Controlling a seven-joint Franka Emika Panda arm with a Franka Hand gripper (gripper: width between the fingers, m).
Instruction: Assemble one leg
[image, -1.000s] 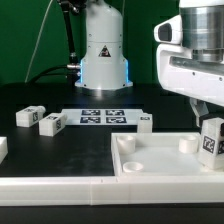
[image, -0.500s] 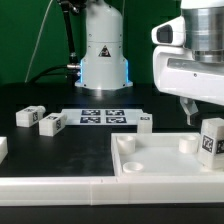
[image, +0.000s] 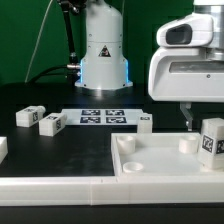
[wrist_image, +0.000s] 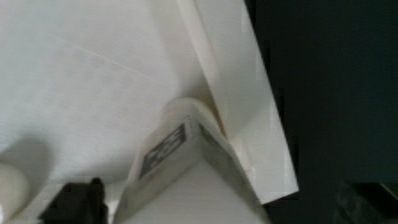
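A white leg (image: 211, 140) with a black-and-white tag stands upright in the near corner of the big white tray (image: 150, 165), at the exterior view's right. My gripper (image: 198, 118) hangs just above it, open and empty. One dark finger (image: 186, 116) shows to the leg's left. In the wrist view the leg (wrist_image: 178, 150) stands against the tray's rim (wrist_image: 240, 110), below and between my gripper's (wrist_image: 222, 205) spread fingers (wrist_image: 80, 200). Three more legs (image: 28, 117) (image: 50, 123) (image: 145, 122) lie loose on the black table.
The marker board (image: 103, 117) lies flat behind the tray. Another white piece (image: 2, 148) sits at the exterior view's left edge. The robot base (image: 103, 55) stands at the back. A long white rail (image: 60, 190) runs along the front.
My gripper has opened wider and turned above the leg. The leg stays standing in the tray's corner.
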